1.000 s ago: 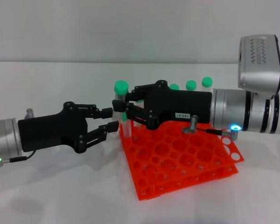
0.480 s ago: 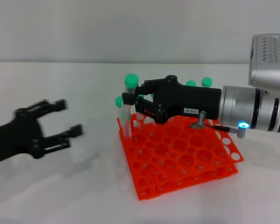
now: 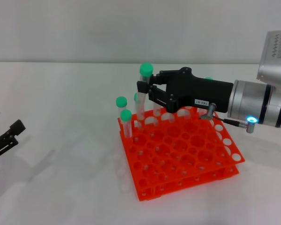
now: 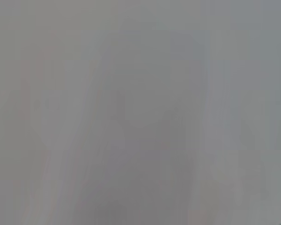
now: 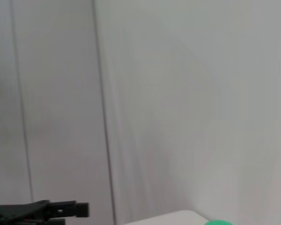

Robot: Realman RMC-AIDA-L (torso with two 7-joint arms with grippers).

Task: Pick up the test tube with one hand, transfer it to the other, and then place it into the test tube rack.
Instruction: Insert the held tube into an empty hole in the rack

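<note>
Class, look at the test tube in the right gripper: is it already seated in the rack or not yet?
Not yet seated. The right gripper holds the test tube upright, over the test tube rack's far-left holes.

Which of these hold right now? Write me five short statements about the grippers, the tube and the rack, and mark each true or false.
1. The right gripper is shut on a test tube. True.
2. The held tube lies flat on the table. False: it is upright, above the far left part of the rack.
3. The left gripper is at the left edge of the head view, away from the rack. True.
4. The rack is blue. False: it is orange-red.
5. Other green-capped tubes stand in the rack near its far left corner. True.
</note>
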